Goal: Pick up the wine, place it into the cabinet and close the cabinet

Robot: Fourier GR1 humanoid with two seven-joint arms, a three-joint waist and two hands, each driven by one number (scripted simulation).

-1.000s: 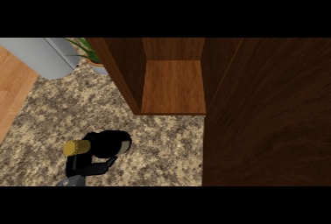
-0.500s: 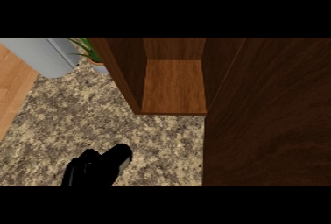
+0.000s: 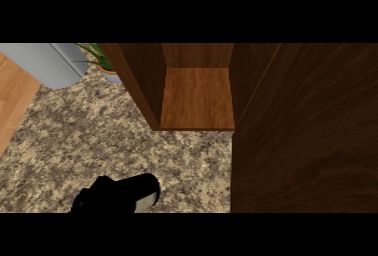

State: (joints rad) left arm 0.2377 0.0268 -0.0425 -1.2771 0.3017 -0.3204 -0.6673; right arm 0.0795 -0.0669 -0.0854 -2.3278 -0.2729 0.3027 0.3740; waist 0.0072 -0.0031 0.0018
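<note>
Hand [image 3: 111, 196] over counter [image 3: 88, 140], cabinet [image 3: 196, 95] open

The left hand [image 3: 112, 196] is black and shows at the view's lower edge, left of centre, angled up and to the right. The edge cuts off its wrist. Grasp state cannot be determined.

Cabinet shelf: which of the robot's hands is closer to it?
Left, as far as shown. The left hand sits at the lower edge, below and left of the cabinet shelf. The right hand is not in view.
</note>
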